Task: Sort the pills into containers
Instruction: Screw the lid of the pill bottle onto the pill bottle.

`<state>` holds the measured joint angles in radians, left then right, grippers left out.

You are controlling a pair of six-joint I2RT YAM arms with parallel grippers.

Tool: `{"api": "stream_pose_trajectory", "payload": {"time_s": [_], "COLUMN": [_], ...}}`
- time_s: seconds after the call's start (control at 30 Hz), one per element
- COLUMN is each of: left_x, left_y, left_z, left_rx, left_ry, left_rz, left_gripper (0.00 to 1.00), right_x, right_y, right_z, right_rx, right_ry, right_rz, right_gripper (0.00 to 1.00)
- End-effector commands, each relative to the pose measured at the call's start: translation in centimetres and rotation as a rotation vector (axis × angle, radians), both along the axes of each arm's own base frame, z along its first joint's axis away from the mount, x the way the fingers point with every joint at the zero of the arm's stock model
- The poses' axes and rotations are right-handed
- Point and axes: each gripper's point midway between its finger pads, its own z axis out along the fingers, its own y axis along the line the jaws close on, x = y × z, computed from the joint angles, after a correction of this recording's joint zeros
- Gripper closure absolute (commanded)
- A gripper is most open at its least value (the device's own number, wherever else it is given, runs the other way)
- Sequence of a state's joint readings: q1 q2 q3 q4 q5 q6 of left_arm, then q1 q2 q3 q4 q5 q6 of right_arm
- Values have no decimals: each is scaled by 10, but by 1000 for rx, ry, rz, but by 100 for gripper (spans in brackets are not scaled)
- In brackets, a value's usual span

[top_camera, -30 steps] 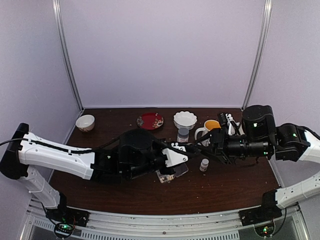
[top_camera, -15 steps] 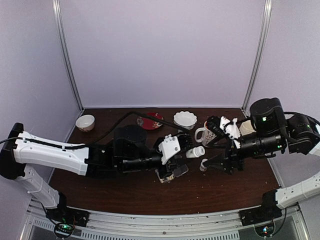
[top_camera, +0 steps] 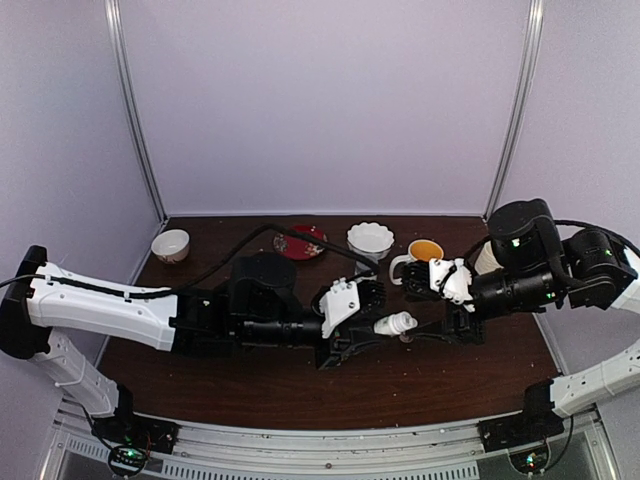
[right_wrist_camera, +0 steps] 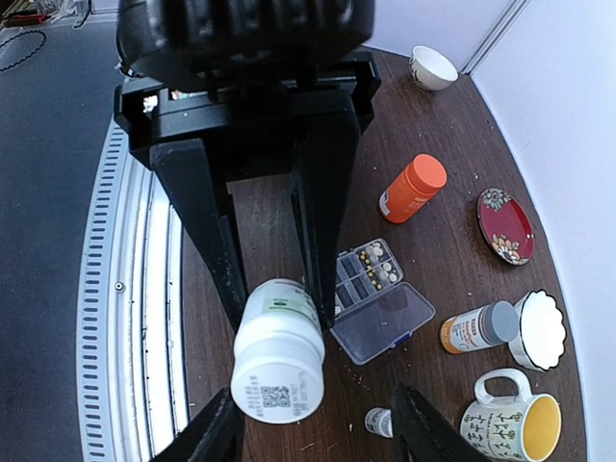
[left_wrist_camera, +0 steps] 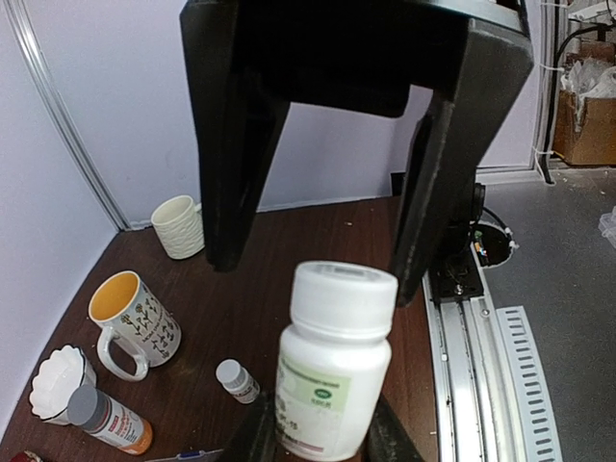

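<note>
Pills (right_wrist_camera: 369, 257) sit in the clear pill box (right_wrist_camera: 385, 322) on the desk (right_wrist_camera: 452, 125) below. Left gripper (left_wrist_camera: 318, 438) clamps a white pill bottle (left_wrist_camera: 332, 375), its cap (left_wrist_camera: 344, 298) pointing straight at the right gripper (right_wrist_camera: 320, 430), jaws spread.

White bottle (right_wrist_camera: 279, 351) clamped in left gripper (right_wrist_camera: 279, 300), cap toward camera, open pill box (right_wrist_camera: 382, 306) with pills (right_wrist_camera: 372, 258) on desk (right_wrist_camera: 452, 125) beyond, orange bottle (right_wrist_camera: 413, 188), red plate (right_wrist_camera: 505, 225), mug (right_wrist_camera: 511, 422).

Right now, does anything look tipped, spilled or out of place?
Nothing stands out. The pill box lies flat with its lid open, the mug stands upright, and the left gripper holds the white bottle above the table.
</note>
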<state>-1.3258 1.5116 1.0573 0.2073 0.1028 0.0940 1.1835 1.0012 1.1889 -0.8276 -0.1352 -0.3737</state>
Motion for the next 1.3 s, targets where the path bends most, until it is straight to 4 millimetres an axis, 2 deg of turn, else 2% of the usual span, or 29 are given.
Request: {"api": "stream_pose_trajectory", "payload": {"time_s": [0.0, 0.4, 0.47, 0.57, 0.63, 0.9, 0.93, 1.0, 1.07, 1.13, 1.27], "left_x": [-5, -6, -6, -4, -4, -5, -4, -4, -5, -5, -4], "left_y": [-6, -11, -11, -11, -11, -11, -11, -11, -11, -11, -11], "left_z": [21, 16, 15, 12, 11, 12, 12, 13, 12, 12, 11], "left_rx": [-52, -29, -26, -17, -16, -20, -19, -20, -19, -19, -18], "left_ry": [15, 28, 29, 30, 33, 37, 37, 39, 39, 42, 44], "left_rz": [-29, -45, -40, -37, -35, -35, -34, -33, -36, -35, -32], "left_gripper": [100, 100, 100, 100, 100, 100, 100, 100, 100, 100, 100], "right_x": [-3, -6, -7, -11, -13, -11, -11, -12, -12, -12, -11], "right_y": [3, 10, 10, 9, 8, 8, 9, 9, 10, 11, 12], "right_z": [10, 13, 14, 18, 21, 15, 14, 12, 11, 11, 7], "right_rx": [17, 34, 38, 54, 66, 26, 20, 12, 11, 9, -1], "right_ry": [-20, -12, -11, -8, -8, 3, 6, 10, 10, 9, 13], "right_rz": [30, 57, 60, 76, 83, 74, 75, 80, 84, 84, 83], "right_gripper": [46, 59, 58, 48, 47, 71, 69, 53, 49, 52, 64]}}
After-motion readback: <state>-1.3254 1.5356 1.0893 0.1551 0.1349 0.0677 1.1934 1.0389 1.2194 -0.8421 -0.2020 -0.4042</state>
